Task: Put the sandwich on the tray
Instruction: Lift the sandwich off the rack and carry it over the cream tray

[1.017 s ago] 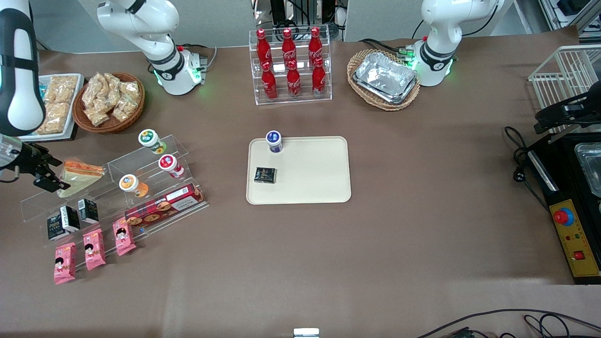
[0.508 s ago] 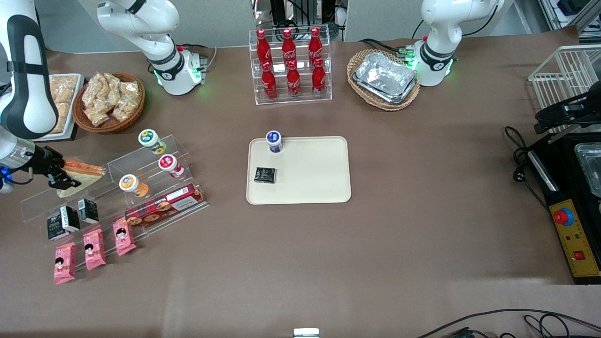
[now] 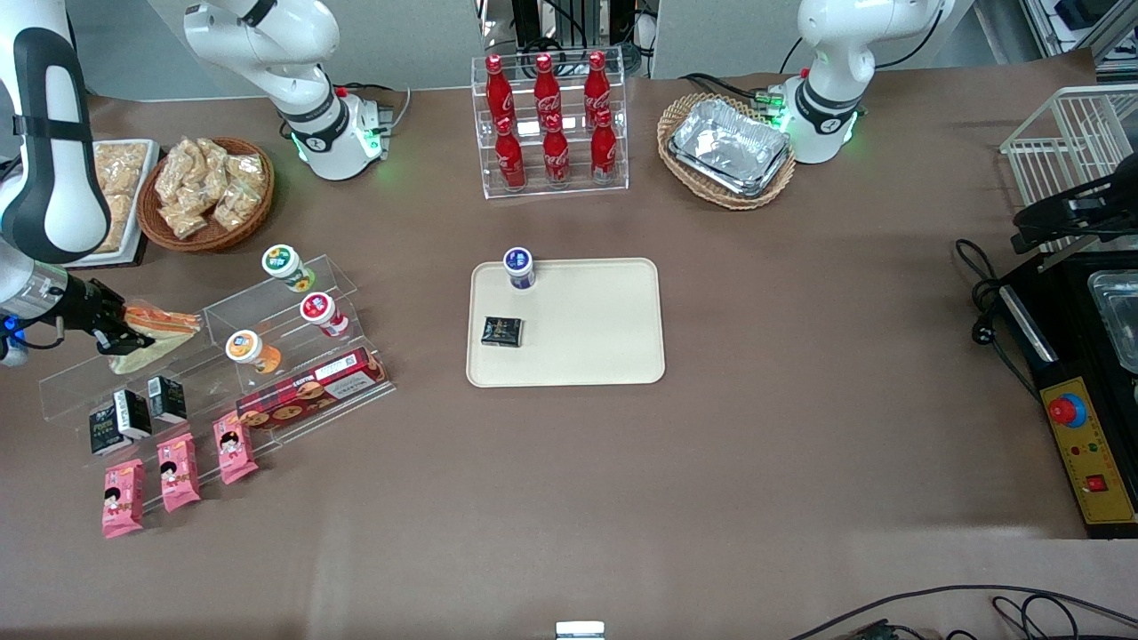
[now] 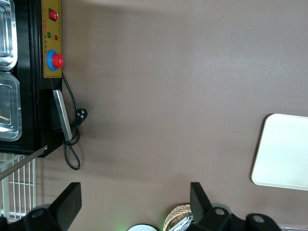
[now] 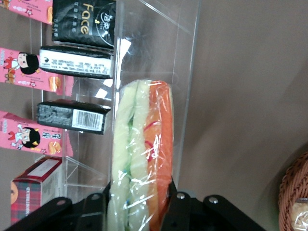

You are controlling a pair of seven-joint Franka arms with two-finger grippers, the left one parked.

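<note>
The sandwich, a wrapped wedge with pale bread and an orange filling stripe, lies on the top step of a clear acrylic shelf toward the working arm's end of the table. My right gripper is at its end, still resting on the shelf. In the right wrist view the sandwich runs between my fingers, which press on both sides of it; the gripper is shut on it. The cream tray lies at the table's middle, with a blue-capped bottle and a black packet on it. The tray's corner shows in the left wrist view.
The shelf also holds small capped cups, a red cookie box, black cartons and pink packets. A wicker basket of snack bags, a cola bottle rack and a basket of foil trays stand farther from the front camera.
My gripper moved in from the table's edge to the sandwich's end and its fingers closed on it. Over the last half second it barely moved.
</note>
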